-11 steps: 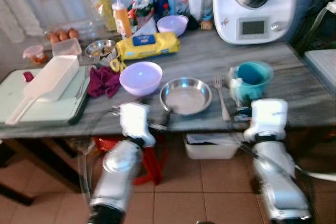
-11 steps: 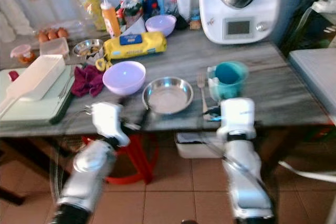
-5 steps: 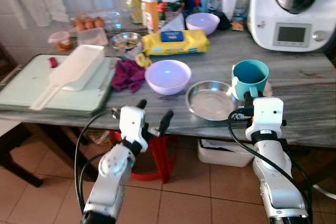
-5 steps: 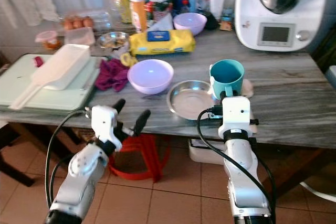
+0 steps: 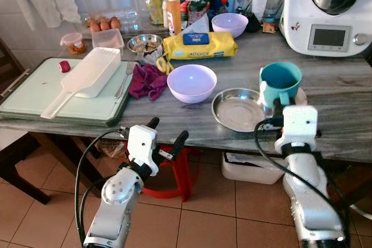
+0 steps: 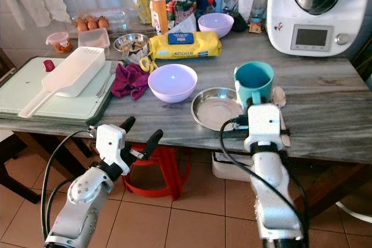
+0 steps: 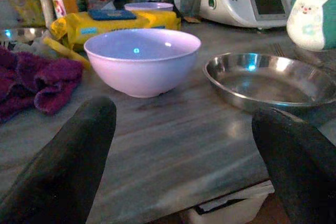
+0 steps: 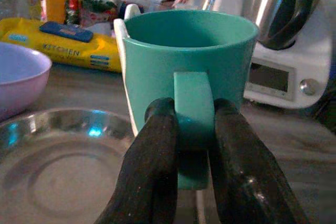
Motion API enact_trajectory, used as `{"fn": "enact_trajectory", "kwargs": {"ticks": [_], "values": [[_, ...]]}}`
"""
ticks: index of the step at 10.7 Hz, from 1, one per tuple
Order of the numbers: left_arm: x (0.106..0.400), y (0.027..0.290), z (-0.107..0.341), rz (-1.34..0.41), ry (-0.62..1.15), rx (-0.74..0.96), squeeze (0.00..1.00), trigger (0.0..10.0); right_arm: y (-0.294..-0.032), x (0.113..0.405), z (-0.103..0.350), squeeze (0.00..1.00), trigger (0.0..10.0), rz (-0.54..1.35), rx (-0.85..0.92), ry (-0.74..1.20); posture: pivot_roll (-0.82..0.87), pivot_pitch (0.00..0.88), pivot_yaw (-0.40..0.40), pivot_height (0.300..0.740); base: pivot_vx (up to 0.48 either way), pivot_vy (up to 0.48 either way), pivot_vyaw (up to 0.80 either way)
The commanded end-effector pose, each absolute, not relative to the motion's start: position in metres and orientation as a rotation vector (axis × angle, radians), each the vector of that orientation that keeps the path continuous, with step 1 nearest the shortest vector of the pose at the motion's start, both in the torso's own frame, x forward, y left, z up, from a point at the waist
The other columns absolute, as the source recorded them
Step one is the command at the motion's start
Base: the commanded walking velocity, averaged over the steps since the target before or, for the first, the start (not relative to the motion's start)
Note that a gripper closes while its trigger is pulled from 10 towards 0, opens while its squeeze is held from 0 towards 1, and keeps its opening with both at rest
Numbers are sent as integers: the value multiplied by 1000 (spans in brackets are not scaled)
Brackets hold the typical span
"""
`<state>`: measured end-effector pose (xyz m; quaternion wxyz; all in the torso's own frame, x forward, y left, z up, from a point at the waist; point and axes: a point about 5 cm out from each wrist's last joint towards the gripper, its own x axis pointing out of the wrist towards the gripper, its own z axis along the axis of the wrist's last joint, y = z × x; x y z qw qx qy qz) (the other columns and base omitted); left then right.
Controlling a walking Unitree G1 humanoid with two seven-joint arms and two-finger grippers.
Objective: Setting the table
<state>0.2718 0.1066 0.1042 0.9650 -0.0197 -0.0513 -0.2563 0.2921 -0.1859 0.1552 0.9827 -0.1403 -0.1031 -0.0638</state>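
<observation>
Right wrist view: the right pincer point(image 8: 189, 135) has its two black fingers point(image 8: 152, 166) clamped on the handle of the teal mug point(image 8: 189, 61), one either side, and the mug is upright and looks empty inside. From the head camera, that mug point(image 5: 280, 83) is held up above the grey bench point(image 5: 343, 108) just beside the steel dish point(image 5: 238, 108), with a spoon point(image 6: 279, 98) lying close on its other side. The steel dish is bare, nothing in it. Next along, the lilac bowl point(image 5: 192, 82) is empty too, with a crumpled purple cloth point(image 5: 146, 81) beside it. Further back, a second lilac bowl point(image 5: 229, 24) stands near the white kitchen machine point(image 5: 331, 10), and a small steel bowl point(image 5: 144, 43) holds something I can't make out. A clear tub point(image 5: 108, 38) sits by the eggs point(image 5: 103, 24). The left pincer point(image 5: 165, 135) is held just above and in front of the bench edge, fingers spread wide, gripping nothing.
</observation>
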Motion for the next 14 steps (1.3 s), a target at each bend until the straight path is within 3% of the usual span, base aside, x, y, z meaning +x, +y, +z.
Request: {"fn": "enact_trajectory", "kwargs": {"ticks": [1, 4, 7, 10, 14], "values": [[268, 109, 104, -535, -91, -24, 0, 10000, -187, 296, 168, 0, 10000, -139, -287, -253, -230, 116, 78, 740, 0, 0, 0], [260, 117, 103, -570, -68, 33, 0, 10000, -194, 309, 180, 0, 10000, -129, -300, -271, -204, 154, 90, 740, 0, 0, 0], [266, 117, 115, -516, -105, 6, 0, 10000, -194, 304, 180, 0, 10000, -156, -291, -284, -197, 142, 92, 740, 0, 0, -148], [275, 128, 122, -340, -149, 15, 0, 10000, -194, 279, 188, 0, 10000, -177, -308, -328, -232, 111, 88, 740, 0, 0, -146], [282, 133, 120, -283, -136, 15, 0, 10000, -189, 217, 171, 0, 10000, -151, -285, -243, -274, 101, 99, 740, 0, 0, 0]]}}
